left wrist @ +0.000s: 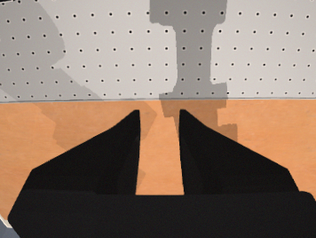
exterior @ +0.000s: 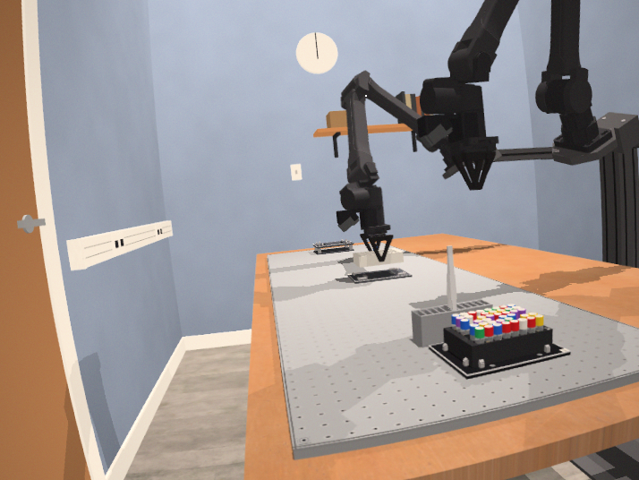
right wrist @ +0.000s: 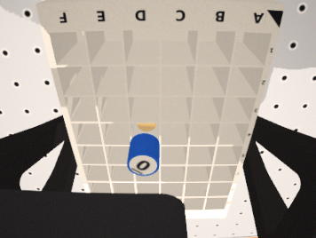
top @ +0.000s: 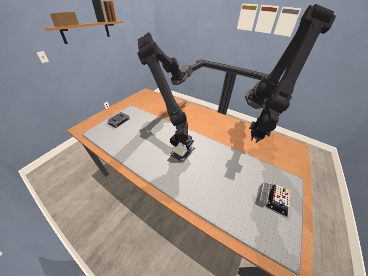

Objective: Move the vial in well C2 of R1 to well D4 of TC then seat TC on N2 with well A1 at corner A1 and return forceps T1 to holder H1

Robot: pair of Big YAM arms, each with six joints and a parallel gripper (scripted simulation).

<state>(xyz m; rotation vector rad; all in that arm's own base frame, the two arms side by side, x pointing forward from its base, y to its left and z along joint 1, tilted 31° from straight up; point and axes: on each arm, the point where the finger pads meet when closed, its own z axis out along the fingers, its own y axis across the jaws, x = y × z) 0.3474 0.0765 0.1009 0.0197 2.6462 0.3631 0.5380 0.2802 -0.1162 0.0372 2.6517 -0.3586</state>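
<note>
Two arms share the table, and the work looks past its midpoint: the loading seems done, while the seating is still to do. The right gripper point(top: 181, 145) point(exterior: 381, 258) point(right wrist: 160, 119) pinches the carrier TC point(top: 179, 151) point(exterior: 362, 260) point(right wrist: 160, 16) across its sides and holds it about level, a gap showing above the lower nest point(top: 182, 160) point(exterior: 355, 278) mid-table. The left gripper point(top: 254, 140) point(exterior: 475, 187) point(left wrist: 159, 119) hangs high with nothing between its fingers, which stand slightly apart. Rack R1 point(top: 278, 205) point(exterior: 500, 346) appears seated in its own nest point(top: 285, 213) point(exterior: 468, 372); whether every other vial is right down cannot be told. Raised nest N2 point(top: 118, 118) point(exterior: 332, 244) waits at the far end with no carrier on it. Beside R1, holder H1 point(top: 263, 194) point(exterior: 425, 330) stands upright, and forceps T1 point(exterior: 451, 278) rise from it; whether both tips share one slot is hidden. Smallest, the blue-capped vial point(top: 182, 144) point(right wrist: 144, 151) stands in TC's column D, probably D4, its footing unseen. What remains is carrying TC across, matching A1 to the marked corner, lowering it flat and letting go.
</note>
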